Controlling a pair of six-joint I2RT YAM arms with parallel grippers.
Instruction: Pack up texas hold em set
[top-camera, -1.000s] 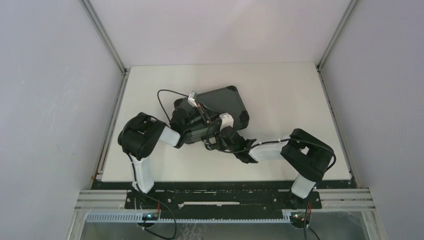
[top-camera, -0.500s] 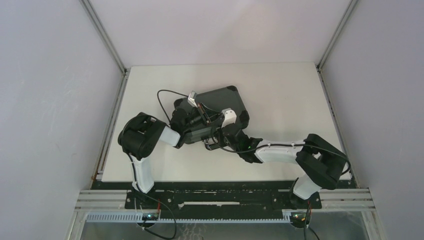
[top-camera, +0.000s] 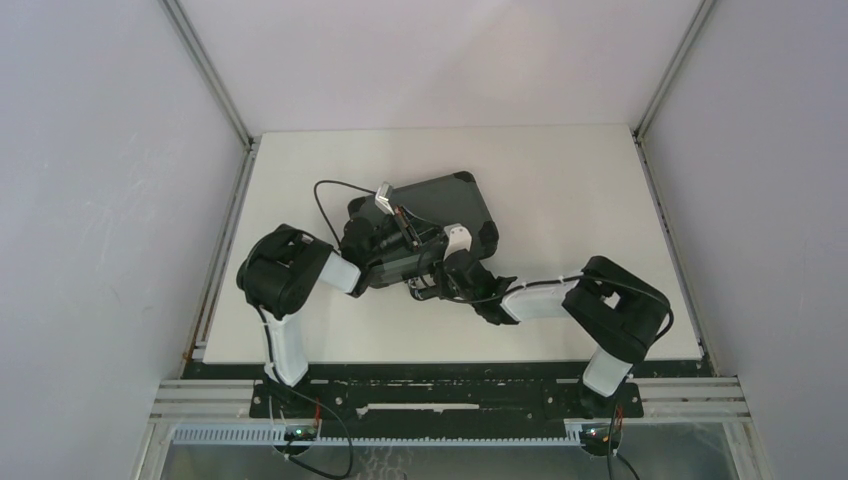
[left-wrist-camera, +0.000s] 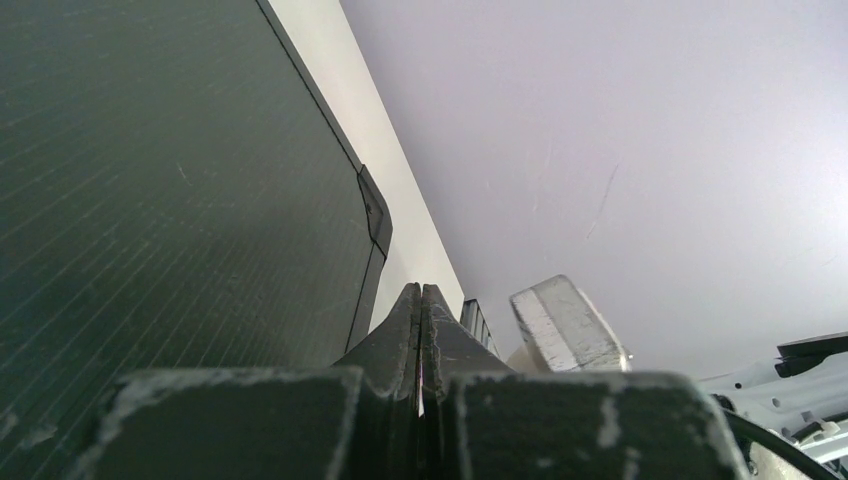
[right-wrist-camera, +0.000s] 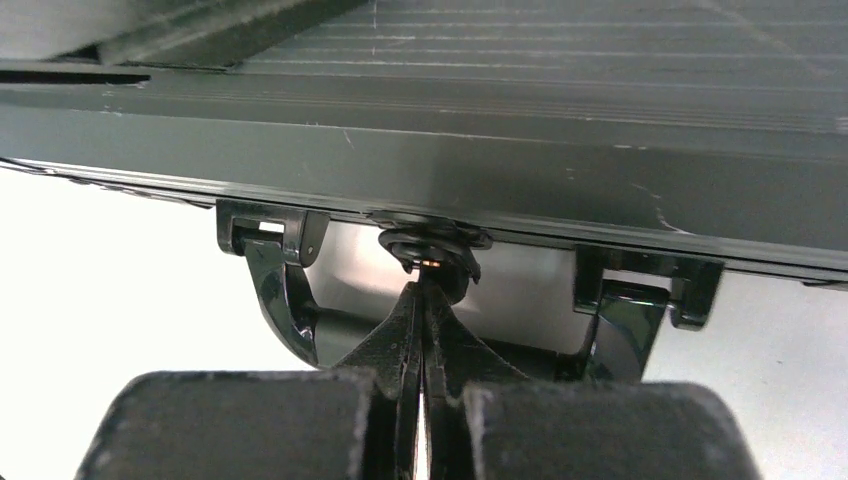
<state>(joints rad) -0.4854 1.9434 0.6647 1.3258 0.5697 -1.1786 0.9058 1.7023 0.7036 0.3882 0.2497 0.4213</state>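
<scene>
Drawing its elbow back in from the lower right of the top view, the right arm had undone the reach it made half a second before. Its wrist had slipped a little away from the briefcase (top-camera: 445, 200), which lay shut at the middle of the table (top-camera: 580, 180) and had not shifted. In the wrist view the right gripper (right-wrist-camera: 424, 330) had its fingers pressed together on nothing, tips just under the round catch (right-wrist-camera: 428, 248) between the two handle brackets (right-wrist-camera: 272, 275). That looked like a push on the catch just finished, so the packing seemed nearly done. The left gripper (left-wrist-camera: 420, 335) was likewise pinched closed and empty, low over the lid near a corner. Bare table lay all round the briefcase, widest toward the upper right, while both wrists crowded its lower edge.
</scene>
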